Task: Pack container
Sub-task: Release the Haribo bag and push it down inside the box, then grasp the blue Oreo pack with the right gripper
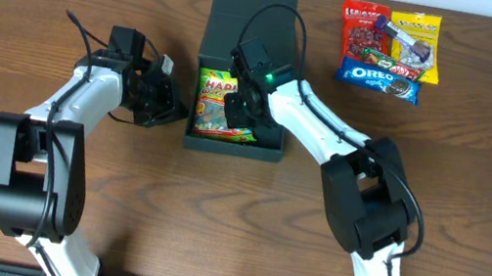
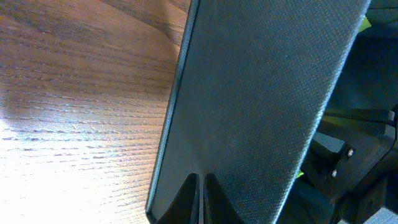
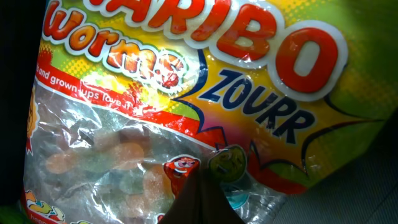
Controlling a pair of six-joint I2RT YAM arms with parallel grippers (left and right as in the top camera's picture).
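The container (image 1: 245, 21), a dark teal-black box with its flap lid open at the back, sits in the middle of the table. A Haribo gummy packet (image 1: 217, 104) lies inside it. My right gripper (image 1: 235, 105) is inside the box. Its fingers (image 3: 208, 171) are shut, and their tips rest on the Haribo packet (image 3: 186, 81). My left gripper (image 1: 174, 107) is at the box's left outer wall. Its fingers (image 2: 200, 190) are shut, and their tips are against the textured dark wall (image 2: 249, 93).
A red snack packet (image 1: 362, 30), a yellow one (image 1: 416, 41) and a blue Oreo pack (image 1: 380, 79) lie together at the back right. The table is wood (image 2: 74, 112).
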